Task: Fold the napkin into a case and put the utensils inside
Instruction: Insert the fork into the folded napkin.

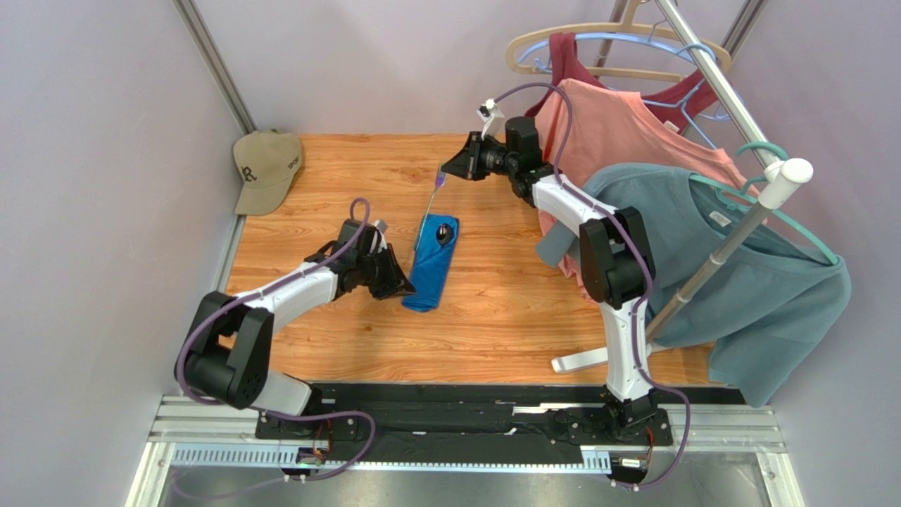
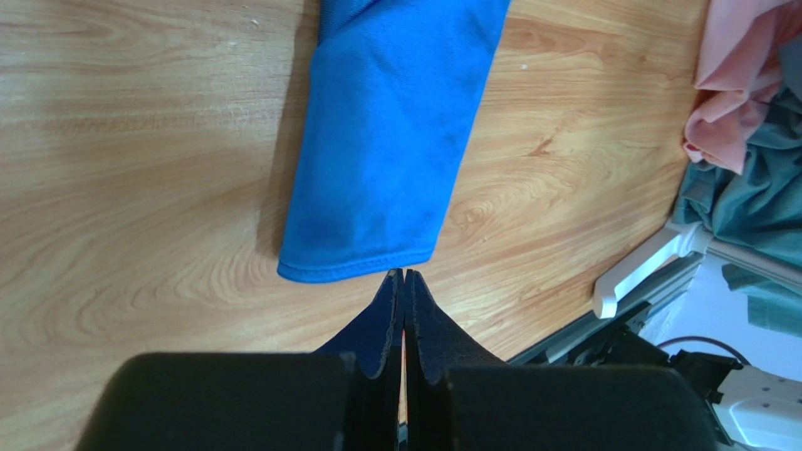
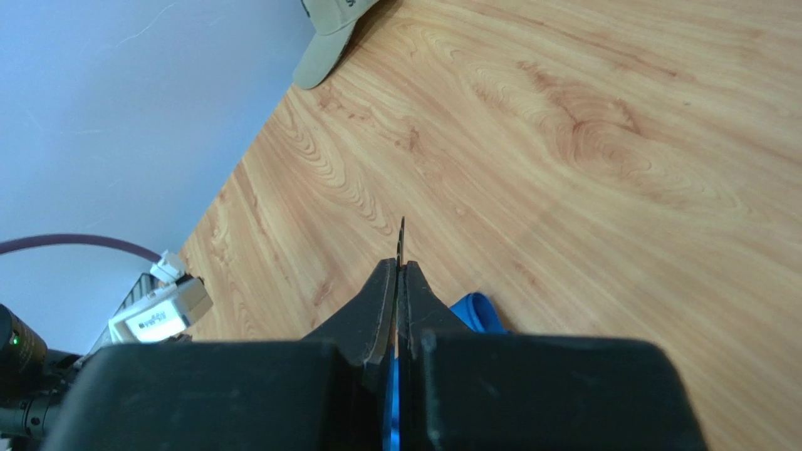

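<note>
The napkin (image 1: 431,264) lies mid-table, folded into a narrow royal-blue case, long axis running front to back. A dark shape (image 1: 445,231) shows at its far mouth. My left gripper (image 1: 406,287) is shut and empty. In the left wrist view its tips (image 2: 405,274) sit just off the near hem of the case (image 2: 386,141). My right gripper (image 1: 448,169) hovers beyond the far end, shut on a thin utensil (image 1: 431,206) that slants down toward the mouth. In the right wrist view the dark stick tip (image 3: 402,235) pokes out past the pinched fingertips (image 3: 400,270).
A khaki cap (image 1: 267,167) lies at the back left corner. At the right stands a clothes rack with a pink shirt (image 1: 624,127) and a teal T-shirt (image 1: 761,275); its white foot (image 1: 576,362) rests on the table. Grey walls close in on the left and at the back.
</note>
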### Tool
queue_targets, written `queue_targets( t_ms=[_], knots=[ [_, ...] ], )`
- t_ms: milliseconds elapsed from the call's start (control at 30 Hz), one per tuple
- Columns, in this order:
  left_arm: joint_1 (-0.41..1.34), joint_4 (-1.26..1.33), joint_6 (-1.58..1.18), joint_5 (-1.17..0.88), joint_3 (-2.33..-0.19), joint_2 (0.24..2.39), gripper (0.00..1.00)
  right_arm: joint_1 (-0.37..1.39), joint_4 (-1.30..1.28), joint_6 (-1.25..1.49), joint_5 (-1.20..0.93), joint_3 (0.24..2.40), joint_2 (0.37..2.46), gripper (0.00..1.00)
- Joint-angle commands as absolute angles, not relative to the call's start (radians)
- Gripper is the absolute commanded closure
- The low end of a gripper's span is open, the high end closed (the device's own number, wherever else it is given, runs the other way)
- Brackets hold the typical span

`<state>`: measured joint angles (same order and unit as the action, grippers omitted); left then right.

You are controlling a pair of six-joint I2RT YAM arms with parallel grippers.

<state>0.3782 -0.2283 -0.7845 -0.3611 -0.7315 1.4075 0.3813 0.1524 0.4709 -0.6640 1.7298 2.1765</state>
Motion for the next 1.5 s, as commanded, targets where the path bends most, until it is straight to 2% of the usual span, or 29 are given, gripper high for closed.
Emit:
queue_targets(
  t_ms=[0,367,933,1467],
  knots=[
    [0.377,-0.121,-0.798,-0.394,-0.744,1.476,1.0,0.373,0.138,0.397,-0.69,1.842,2.236,1.0],
    [0.377,-0.111,-0.778,-0.402,-0.712,1.511,1.0,0.357,0.092,0.29,-0.759,1.907,2.302,1.0],
    [0.376,-0.06,-0.792,-0.403,-0.675,1.571,1.0,0.36,0.137,0.31,-0.802,1.934,2.372,1.0],
    [0.379,-0.012,-0.822,-0.405,-0.63,1.572,1.0,0.406,0.305,0.44,-0.804,1.666,2.264,1.0]
  ],
)
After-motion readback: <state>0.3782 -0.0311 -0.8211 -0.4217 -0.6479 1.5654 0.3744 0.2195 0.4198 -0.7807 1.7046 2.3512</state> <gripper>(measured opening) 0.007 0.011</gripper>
